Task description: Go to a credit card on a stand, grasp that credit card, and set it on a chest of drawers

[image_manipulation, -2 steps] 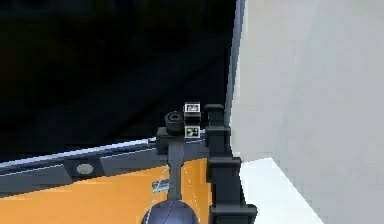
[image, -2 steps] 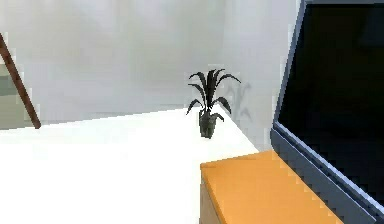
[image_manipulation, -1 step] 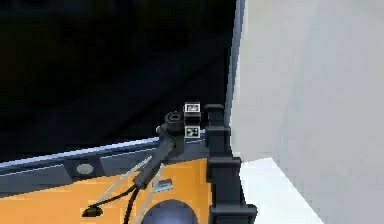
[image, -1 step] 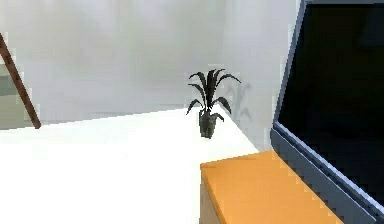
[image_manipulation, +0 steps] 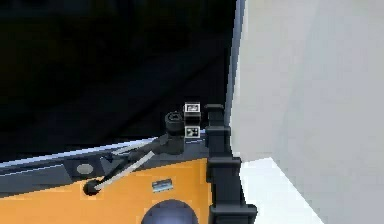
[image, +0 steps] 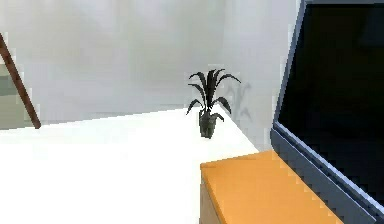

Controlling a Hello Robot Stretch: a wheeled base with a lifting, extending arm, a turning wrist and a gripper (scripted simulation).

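An orange stand (image_manipulation: 140, 195) carries a large dark television (image_manipulation: 110, 70) with a grey-blue frame. On the stand's top, in front of the screen, lies a small pale flat rectangle (image_manipulation: 162, 185), card-like in shape. The dark arm (image_manipulation: 222, 175) rises from the arm side view's bottom edge, with two white marker squares (image_manipulation: 193, 118) at its end. The gripper (image_manipulation: 100, 182) reaches down and to the left from there, and its thin fingers (image_manipulation: 125, 170) lie across the television's lower frame and the stand's top. It holds nothing.
A dark round object (image_manipulation: 170, 212) sits at the stand's near edge. In the forward view the stand (image: 255, 190) and television (image: 340, 90) take up the right side. A potted plant (image: 210, 105) stands in the corner. A brown wooden rail (image: 18, 80) leans at the left, with pale floor between.
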